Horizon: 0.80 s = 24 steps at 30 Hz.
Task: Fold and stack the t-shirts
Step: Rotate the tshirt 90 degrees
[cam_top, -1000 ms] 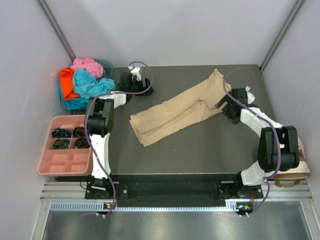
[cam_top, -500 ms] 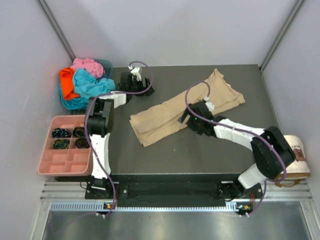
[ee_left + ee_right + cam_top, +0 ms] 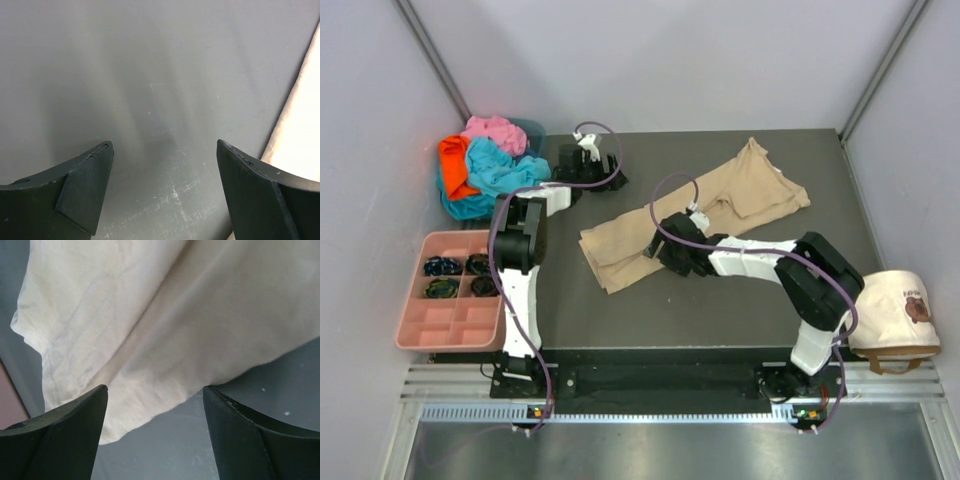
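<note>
Two arms of matching build: black joints, white links, purple cabling.

The left arm and right arm each alternate bulky matte-black joint housings with glossy white link shells. A thin purple cable runs loose along each arm, standing off in loops. The black bases are bolted to a black plate at the lower edge of the frame. The left gripper and right gripper have matte-black fingers. These are wedge-shaped with bevelled inner edges and pale scuffing along the rims.
</note>
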Motion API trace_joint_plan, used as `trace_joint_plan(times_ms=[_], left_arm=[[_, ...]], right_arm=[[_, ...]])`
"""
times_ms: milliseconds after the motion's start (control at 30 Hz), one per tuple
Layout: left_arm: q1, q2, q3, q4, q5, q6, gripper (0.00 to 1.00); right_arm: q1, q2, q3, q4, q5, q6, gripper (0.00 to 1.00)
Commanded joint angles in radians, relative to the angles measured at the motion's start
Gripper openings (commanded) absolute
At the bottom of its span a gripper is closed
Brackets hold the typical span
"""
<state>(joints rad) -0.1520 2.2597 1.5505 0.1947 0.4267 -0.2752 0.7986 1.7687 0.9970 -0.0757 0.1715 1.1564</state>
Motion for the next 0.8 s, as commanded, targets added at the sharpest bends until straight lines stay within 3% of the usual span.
trace_joint_plan(times_ms=[0, 167, 400, 533, 700, 767], left_arm=[[0.008, -0.058, 0.002, 0.029, 0.014, -0.012, 0.88], [0.011, -0.060, 0.000, 0.031, 0.014, -0.013, 0.88], [0.015, -0.058, 0.000, 0.029, 0.018, -0.013, 0.88], [0.014, -0.049, 0.000, 0.034, 0.021, -0.018, 0.88], [0.015, -0.040, 0.003, 0.035, 0.026, -0.025, 0.88], [0.017, -0.040, 0.002, 0.037, 0.027, -0.024, 0.88]], right_arm=[[0.027, 0.069, 0.069, 0.008, -0.024, 0.008, 0.74], [0.073, 0.098, 0.120, -0.027, -0.023, -0.007, 0.68], [0.103, 0.075, 0.085, -0.042, -0.040, -0.004, 0.39], [0.113, 0.057, 0.055, -0.041, -0.032, 0.008, 0.27], [0.113, 0.075, 0.051, -0.045, -0.033, 0.009, 0.00], [0.113, 0.075, 0.049, -0.050, -0.024, 0.011, 0.00]])
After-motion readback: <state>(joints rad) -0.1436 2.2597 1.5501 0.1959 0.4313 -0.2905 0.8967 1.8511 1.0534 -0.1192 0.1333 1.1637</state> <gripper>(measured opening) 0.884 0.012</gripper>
